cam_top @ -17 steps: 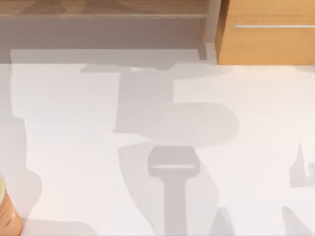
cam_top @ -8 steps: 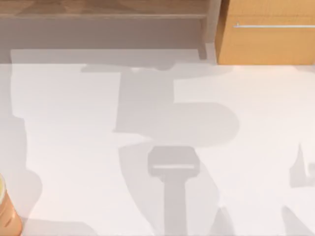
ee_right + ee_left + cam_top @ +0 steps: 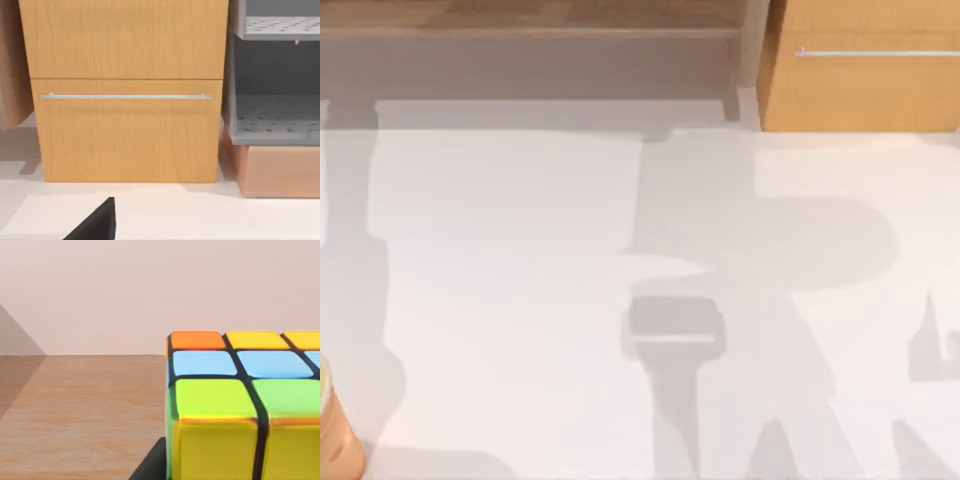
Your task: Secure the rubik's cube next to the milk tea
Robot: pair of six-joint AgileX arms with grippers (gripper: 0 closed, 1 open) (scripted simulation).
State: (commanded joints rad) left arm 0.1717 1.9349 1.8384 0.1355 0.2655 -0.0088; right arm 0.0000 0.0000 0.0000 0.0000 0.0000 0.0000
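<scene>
White counter [image 3: 520, 250] fills the top view, streaked with grey arm shadows, with a wooden drawer cabinet [image 3: 865, 70] up at one o'clock. Milk tea [image 3: 335, 430] sits at eight o'clock, right on the counter's left edge. Over on the left wrist camera, the rubik's cube [image 3: 245, 405] looms huge and close, orange, yellow, blue and green tiles showing; whether the left pincer grips it, I cannot tell
</scene>
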